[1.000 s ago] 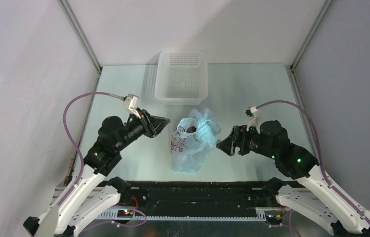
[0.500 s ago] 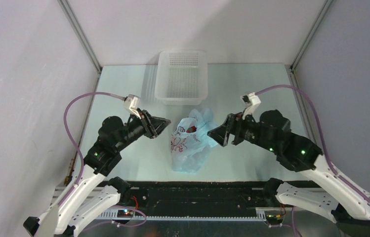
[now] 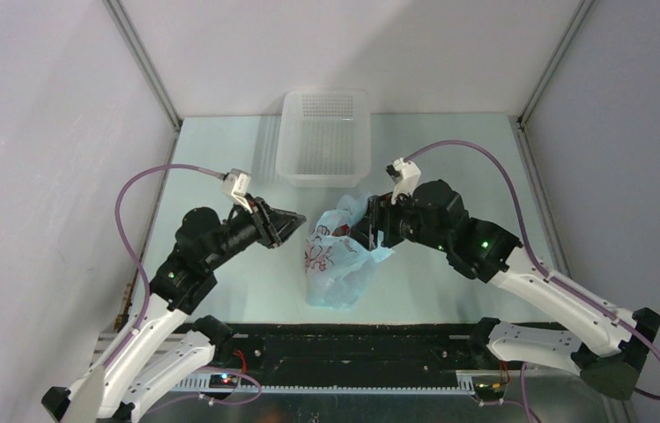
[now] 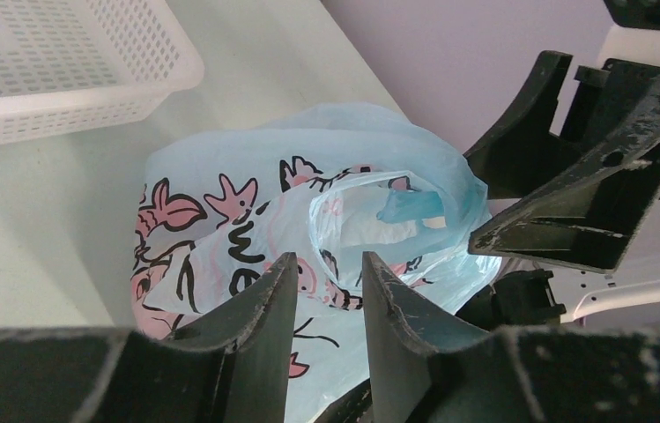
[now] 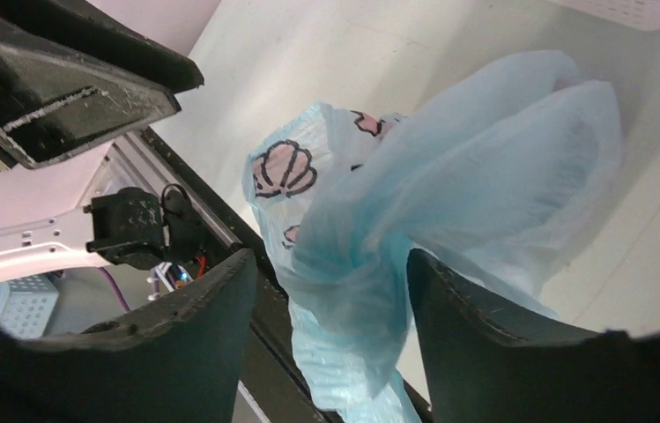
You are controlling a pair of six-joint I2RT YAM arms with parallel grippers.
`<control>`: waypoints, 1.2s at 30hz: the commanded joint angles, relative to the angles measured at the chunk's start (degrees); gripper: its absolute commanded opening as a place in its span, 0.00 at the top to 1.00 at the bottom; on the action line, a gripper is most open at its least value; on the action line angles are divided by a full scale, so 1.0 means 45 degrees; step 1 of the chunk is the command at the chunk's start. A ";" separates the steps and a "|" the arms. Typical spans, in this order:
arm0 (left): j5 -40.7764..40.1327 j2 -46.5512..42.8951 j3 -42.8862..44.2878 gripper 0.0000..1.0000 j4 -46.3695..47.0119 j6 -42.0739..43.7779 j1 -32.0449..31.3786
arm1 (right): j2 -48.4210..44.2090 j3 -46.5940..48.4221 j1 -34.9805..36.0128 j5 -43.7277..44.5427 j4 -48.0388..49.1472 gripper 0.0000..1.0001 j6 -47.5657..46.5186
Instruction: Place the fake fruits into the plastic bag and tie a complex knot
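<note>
right gripper [image 5: 330,264]: jaws wide, astride the gathered top of the thin light-blue printed plastic bag [image 3: 333,269]; grip cannot be told. left gripper [image 4: 330,263]: jaws narrowly parted, empty, just beside the bag. bag lies on pale green table [image 3: 458,159], near white perforated plastic basket [image 3: 324,132].

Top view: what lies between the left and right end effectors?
Only the bag; the right end effector straddles its bunched top, the left end effector sits beside it. Wrist views agree.

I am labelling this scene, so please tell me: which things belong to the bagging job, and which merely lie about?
Job: plastic bag; left end effector; right end effector, open around the bag's top.
Lying about: white basket, beyond the bag.
</note>
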 commanded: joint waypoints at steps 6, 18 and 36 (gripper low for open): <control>0.1684 0.0113 -0.0387 0.60 0.1591 -0.0128 0.0054 | 0.0792 0.0318 0.0047 -0.1057 0.1291 0.68 0.0696; 0.4153 0.0573 -0.1901 0.42 0.5956 -0.2414 -0.0022 | 0.0666 -0.1596 -0.0420 -0.3815 0.5489 1.00 0.1554; 0.6354 0.1793 -0.1714 0.40 0.6462 -0.2387 -0.0004 | 0.0503 -0.2218 -0.1523 -0.7348 0.6781 1.00 0.2095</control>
